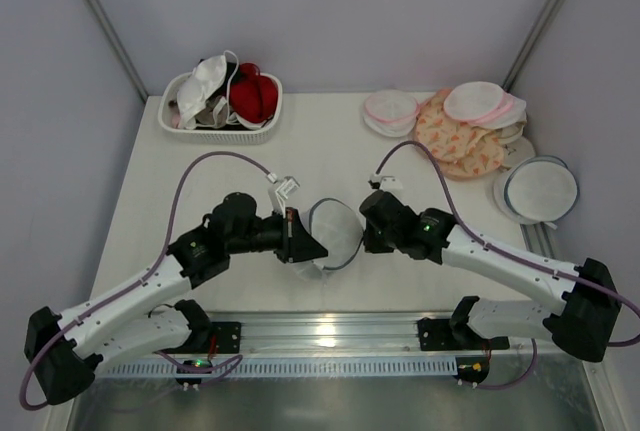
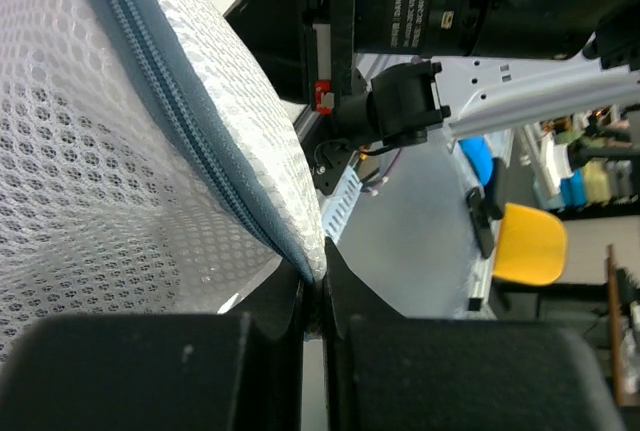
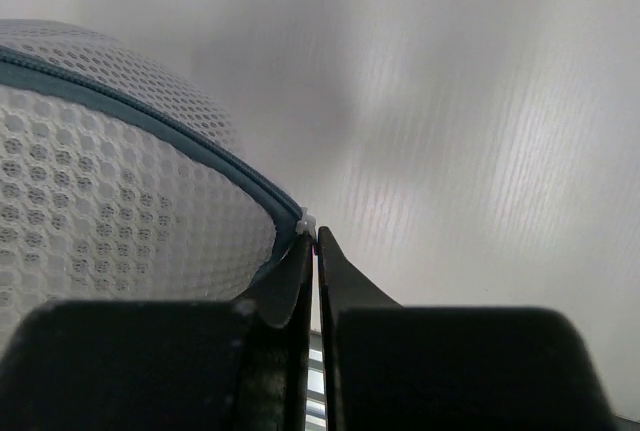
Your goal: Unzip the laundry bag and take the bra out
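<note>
The laundry bag (image 1: 335, 234), white mesh with a grey-blue zip rim, is held off the table between my two grippers. My left gripper (image 1: 303, 242) is shut on the bag's rim at its left side; in the left wrist view the jaws (image 2: 318, 266) pinch the mesh and zip edge (image 2: 190, 121). My right gripper (image 1: 364, 232) is at the bag's right side; in the right wrist view it (image 3: 316, 241) is shut at the small white zip pull (image 3: 306, 223) on the rim of the bag (image 3: 120, 201). The zip looks closed along the visible rim. The black bra is partly hidden.
A white basket (image 1: 262, 129) at the back left holds a white bra (image 1: 207, 79) and a red bra (image 1: 252, 97). Pink-rimmed white rounds (image 1: 390, 109) and patterned fabric (image 1: 455, 141) lie at the back right. A flat grey-rimmed disc (image 1: 541, 189) lies at the right edge.
</note>
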